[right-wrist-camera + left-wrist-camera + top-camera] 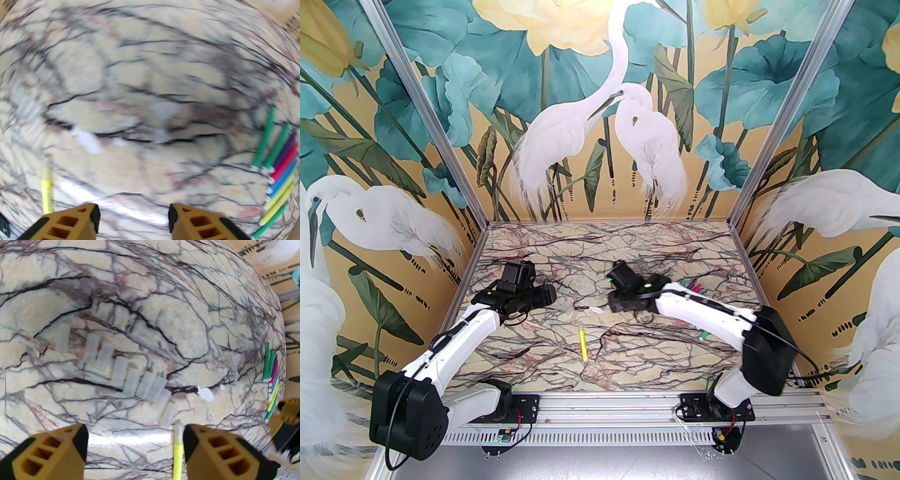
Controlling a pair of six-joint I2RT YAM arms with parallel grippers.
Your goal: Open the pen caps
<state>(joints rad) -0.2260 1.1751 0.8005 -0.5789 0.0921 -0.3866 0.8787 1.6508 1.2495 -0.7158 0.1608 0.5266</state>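
Orange and black, the left gripper (134, 434) hangs low over the marble table (628, 370). Its two fingers are wide apart and hold nothing. A yellow pen (177, 451) lies flat on the table just under it, close to one finger. The pen's far end looks pale and clear. Just past that end is a bent row of about nine clear caps (131, 381). They lie side by side on the table, left of its middle, with no pens in them.

The right gripper (133, 218) is open too, with nothing between its fingers. Its picture is blurry. Some white spots (206, 393) show on the table in front of it. Farther out, near the right edge of the table, a row of pens (279, 168) lies close together: green, purple, pink, blue and yellow.
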